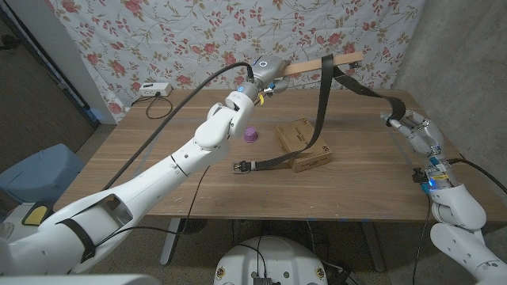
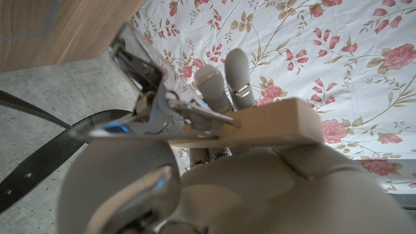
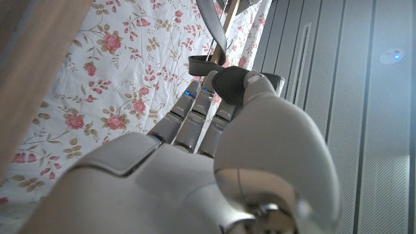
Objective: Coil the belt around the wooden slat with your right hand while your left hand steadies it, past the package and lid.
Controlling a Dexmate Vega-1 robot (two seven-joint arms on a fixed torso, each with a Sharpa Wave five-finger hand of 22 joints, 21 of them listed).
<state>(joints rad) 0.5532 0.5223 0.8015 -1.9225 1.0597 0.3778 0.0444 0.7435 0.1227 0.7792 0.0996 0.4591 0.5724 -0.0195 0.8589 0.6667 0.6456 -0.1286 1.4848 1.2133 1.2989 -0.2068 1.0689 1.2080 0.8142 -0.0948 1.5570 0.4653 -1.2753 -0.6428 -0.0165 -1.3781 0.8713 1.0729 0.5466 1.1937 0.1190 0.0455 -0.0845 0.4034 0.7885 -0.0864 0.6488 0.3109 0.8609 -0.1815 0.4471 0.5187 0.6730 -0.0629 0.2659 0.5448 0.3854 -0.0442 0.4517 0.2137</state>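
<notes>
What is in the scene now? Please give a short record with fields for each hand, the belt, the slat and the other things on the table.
left hand: holds the wooden slat up above the table's far side
right hand: grips the belt near one end, fingers closed on it
belt: draped over the slat, hangs down across the package; buckle end lies on the table
lid: purple, on the table beside the package

Right hand [image 3: 214, 130] pinches the belt [image 3: 214, 39] before floral cloth [image 3: 97, 84].
</notes>
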